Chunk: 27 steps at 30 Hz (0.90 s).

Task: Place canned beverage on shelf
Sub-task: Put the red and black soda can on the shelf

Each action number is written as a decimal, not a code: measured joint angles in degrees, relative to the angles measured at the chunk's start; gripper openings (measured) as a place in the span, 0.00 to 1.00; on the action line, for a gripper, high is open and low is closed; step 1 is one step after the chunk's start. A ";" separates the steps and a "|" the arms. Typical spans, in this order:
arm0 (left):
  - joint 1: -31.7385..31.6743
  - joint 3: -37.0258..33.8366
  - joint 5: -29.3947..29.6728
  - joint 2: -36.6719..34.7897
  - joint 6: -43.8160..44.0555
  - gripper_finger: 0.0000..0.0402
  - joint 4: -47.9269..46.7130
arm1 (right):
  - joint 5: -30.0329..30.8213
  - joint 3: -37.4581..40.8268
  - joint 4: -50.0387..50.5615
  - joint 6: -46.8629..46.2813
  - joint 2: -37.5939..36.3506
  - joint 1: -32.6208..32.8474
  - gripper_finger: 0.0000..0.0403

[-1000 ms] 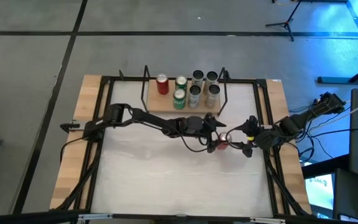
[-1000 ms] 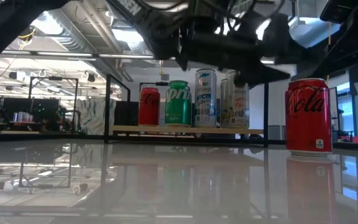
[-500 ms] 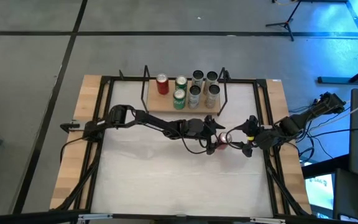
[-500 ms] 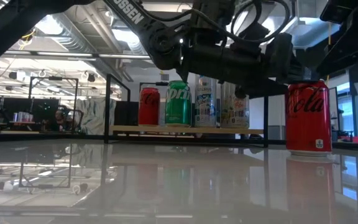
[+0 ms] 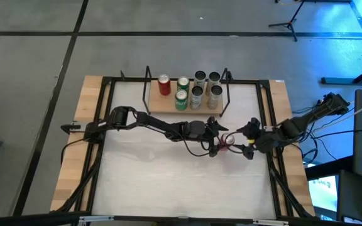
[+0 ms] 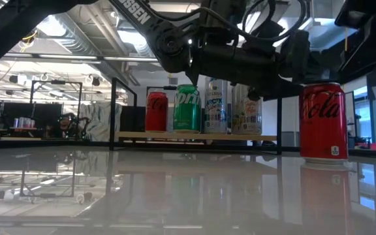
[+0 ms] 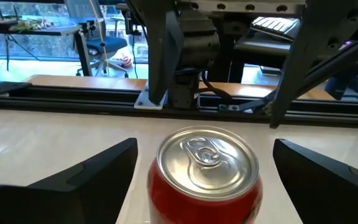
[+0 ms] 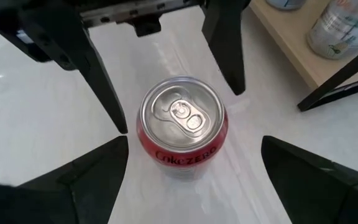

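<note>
A red Coke Zero can (image 8: 182, 127) stands upright on the white table, right of centre (image 5: 224, 148), and shows in the low view (image 6: 323, 123). My left gripper (image 7: 207, 163) is open, one finger on either side of the can's top with gaps showing. My right gripper (image 8: 194, 144) is open too and comes at the same can from the table's right (image 5: 236, 145), its fingers also apart from it. The shelf (image 5: 168, 104), a light-wood board with black wire frames at both ends, stands at the far edge.
On the shelf stand a red can (image 5: 164, 85), two green cans (image 5: 181, 97) and several silver cans (image 5: 213, 93). The shelf's right wire frame (image 5: 227, 88) rises just beyond the grippers. A black frame (image 5: 105, 94) borders the table.
My left gripper has come down toward the red can and now stands around its top. The can has stayed where it was.
</note>
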<state>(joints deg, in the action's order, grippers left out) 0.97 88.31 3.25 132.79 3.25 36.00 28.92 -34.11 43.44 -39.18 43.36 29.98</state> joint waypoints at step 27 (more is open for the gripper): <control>-0.33 -0.04 1.26 -0.02 1.15 0.97 -2.04 | 0.10 0.00 -0.02 -0.10 0.74 0.00 0.90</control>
<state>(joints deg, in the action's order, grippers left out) 0.64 88.27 4.50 132.78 4.40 33.96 29.03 -34.11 43.42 -39.28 44.10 29.98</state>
